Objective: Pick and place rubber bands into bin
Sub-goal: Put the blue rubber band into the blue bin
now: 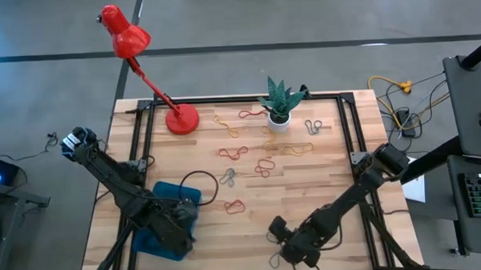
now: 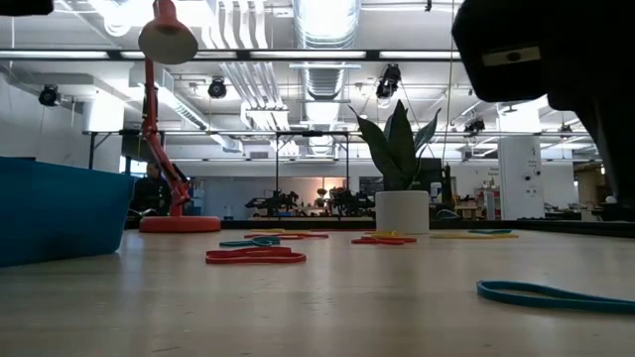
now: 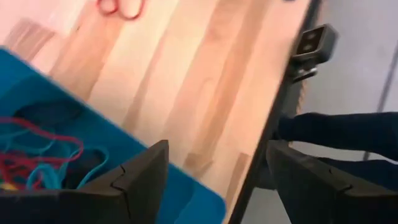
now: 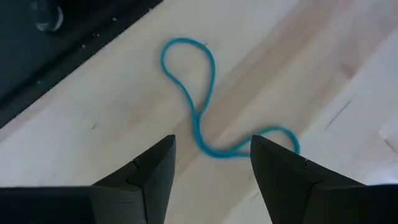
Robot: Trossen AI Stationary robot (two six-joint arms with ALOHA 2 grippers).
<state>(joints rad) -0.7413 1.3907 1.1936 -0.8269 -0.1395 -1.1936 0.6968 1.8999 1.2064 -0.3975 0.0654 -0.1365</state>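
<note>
Tabletop: blue rubber band [image 4: 200, 102] beneath right claw [image 4: 211, 180].

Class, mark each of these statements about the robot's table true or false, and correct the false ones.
1. The right gripper is open above a teal rubber band. True.
2. The bin holds no bands. False: red and teal bands lie in it.
3. The left gripper grips a red band. False: it is open and holds nothing.
4. The plant pot stands on the table right of the red lamp in the high view. True.
</note>
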